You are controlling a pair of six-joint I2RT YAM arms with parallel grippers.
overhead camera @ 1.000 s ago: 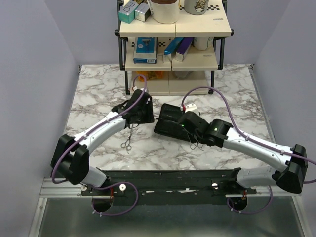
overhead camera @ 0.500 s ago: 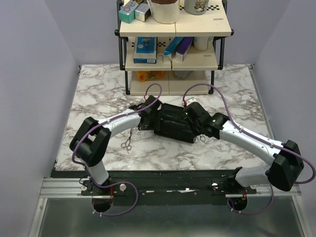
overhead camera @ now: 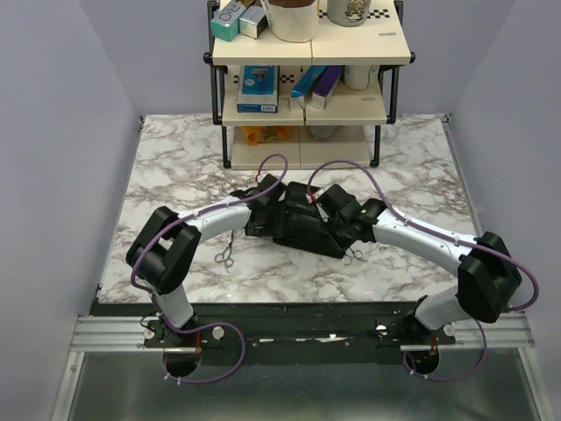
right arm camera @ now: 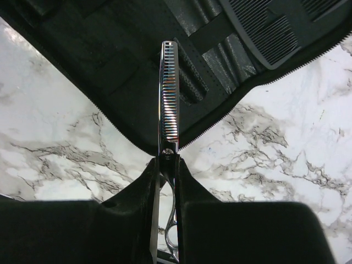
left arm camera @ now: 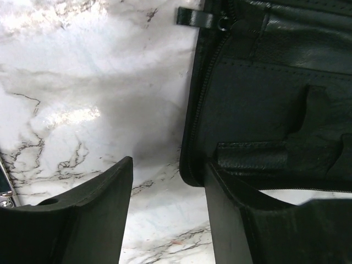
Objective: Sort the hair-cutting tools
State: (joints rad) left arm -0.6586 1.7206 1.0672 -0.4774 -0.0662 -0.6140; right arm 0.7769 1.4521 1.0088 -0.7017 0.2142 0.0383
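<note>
My right gripper [right arm camera: 168,165] is shut on silver thinning scissors [right arm camera: 169,93]. Their toothed blade points out over the open black pouch [right arm camera: 110,71], and their finger loops [overhead camera: 353,256] show below the wrist in the top view. A black comb [right arm camera: 278,27] sits in a pouch slot. My left gripper [left arm camera: 168,187] is open at the pouch's left edge [left arm camera: 198,110], with marble between its fingers and the right finger [left arm camera: 231,220] against the pouch corner. A second pair of silver scissors [overhead camera: 225,257] lies on the table left of the pouch [overhead camera: 298,232].
A cream shelf unit [overhead camera: 307,53] stands at the table's back edge, holding blue and purple boxes [overhead camera: 259,88] and mugs. Both arms meet over the pouch at mid-table. Cables loop above the wrists.
The left gripper came down at the pouch's left edge. The right gripper carried its scissors down over the pouch.
</note>
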